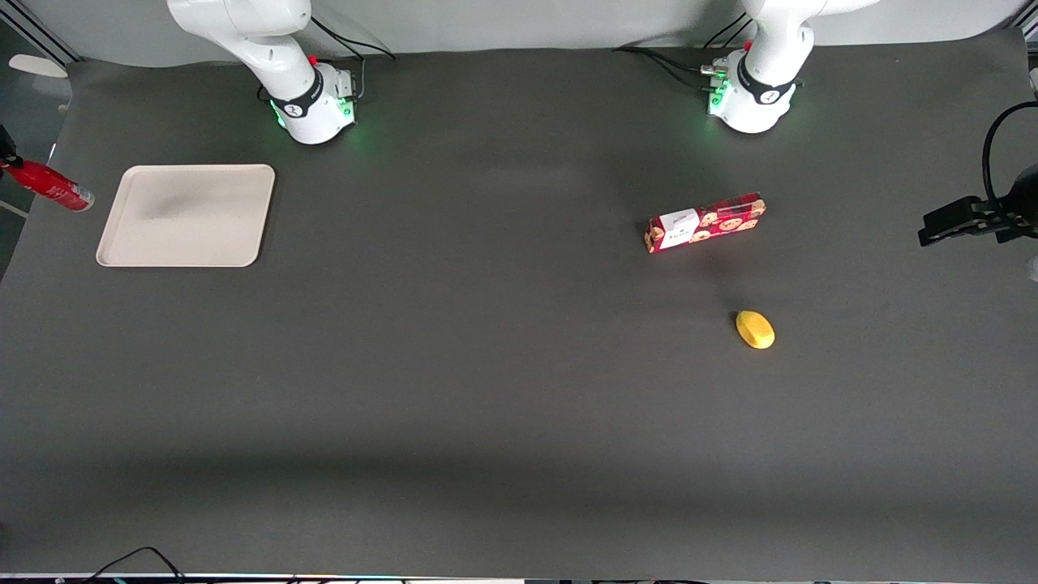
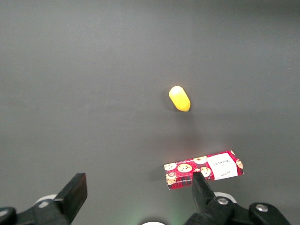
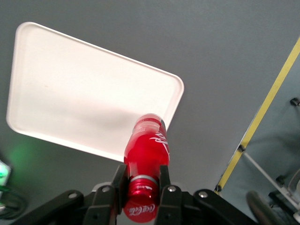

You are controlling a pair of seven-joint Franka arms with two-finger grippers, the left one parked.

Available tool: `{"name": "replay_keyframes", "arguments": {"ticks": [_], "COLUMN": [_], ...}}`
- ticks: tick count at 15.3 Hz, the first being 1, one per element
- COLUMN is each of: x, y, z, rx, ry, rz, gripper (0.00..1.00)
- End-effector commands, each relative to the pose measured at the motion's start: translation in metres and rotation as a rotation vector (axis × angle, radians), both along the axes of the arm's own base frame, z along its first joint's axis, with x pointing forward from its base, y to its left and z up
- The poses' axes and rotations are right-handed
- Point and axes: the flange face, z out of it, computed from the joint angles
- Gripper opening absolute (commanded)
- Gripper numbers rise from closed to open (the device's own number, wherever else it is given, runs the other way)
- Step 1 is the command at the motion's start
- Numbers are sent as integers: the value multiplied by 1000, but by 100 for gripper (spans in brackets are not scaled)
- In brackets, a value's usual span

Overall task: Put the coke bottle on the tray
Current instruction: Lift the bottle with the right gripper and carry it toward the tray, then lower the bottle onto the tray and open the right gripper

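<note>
The coke bottle [image 1: 50, 186] is a small glossy red bottle held tilted in the air at the working arm's end of the table, beside the tray and off its edge. My gripper [image 3: 141, 179] is shut on the bottle's neck just below the red cap, with the bottle [image 3: 147, 147] pointing down past the tray's corner. In the front view only a dark bit of the gripper [image 1: 6, 154] shows at the picture's edge. The tray [image 1: 186, 215] is a flat cream rectangle with rounded corners, bare, in front of the working arm's base; it also shows in the right wrist view [image 3: 84, 98].
A long red cookie box [image 1: 705, 222] with a white label and a yellow lemon-like fruit [image 1: 755, 329] lie toward the parked arm's end of the table. The table's edge with a yellow floor line [image 3: 267, 112] runs close to the bottle.
</note>
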Motion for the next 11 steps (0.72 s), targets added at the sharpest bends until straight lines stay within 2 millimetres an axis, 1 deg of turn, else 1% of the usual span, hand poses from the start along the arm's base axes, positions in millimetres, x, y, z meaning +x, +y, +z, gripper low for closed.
{"name": "replay_keyframes", "arguments": {"ticks": [1,3,5,7,10,11], "x": [-16,-25,-26,-24,-16,-15], "y": [-21,-26,-23,-22,-18,-17], "z": [-23,-41,-52,-64,-79,-88], "rx": [-12,-10,1,25,45,55], "ry": [-29,-51,-66,-84,-99,-115], "rz": [55,41,39,14,13,25], "gripper": [0,0,0,0,0,0]}}
